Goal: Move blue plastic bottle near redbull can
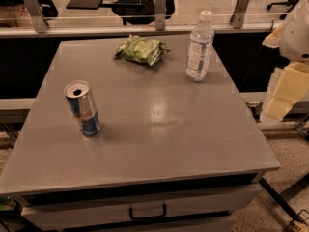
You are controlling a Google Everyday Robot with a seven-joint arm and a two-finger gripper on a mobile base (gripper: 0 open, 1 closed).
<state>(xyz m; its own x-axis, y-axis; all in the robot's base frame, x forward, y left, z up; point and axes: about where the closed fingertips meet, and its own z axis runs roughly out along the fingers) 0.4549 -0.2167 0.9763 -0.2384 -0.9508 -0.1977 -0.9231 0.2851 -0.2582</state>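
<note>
We see the blue plastic bottle [199, 46] upright in the upper right of the table [159, 144], well apart from the redbull can [83, 108] at left. Our gripper [284, 93] hangs at the frame's right edge, right of the bottle and not touching it. It is open.

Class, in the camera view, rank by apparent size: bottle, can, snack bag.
Largest: blue plastic bottle; then redbull can and green snack bag, alike; can nearer. The pincer hangs right of the table.
</note>
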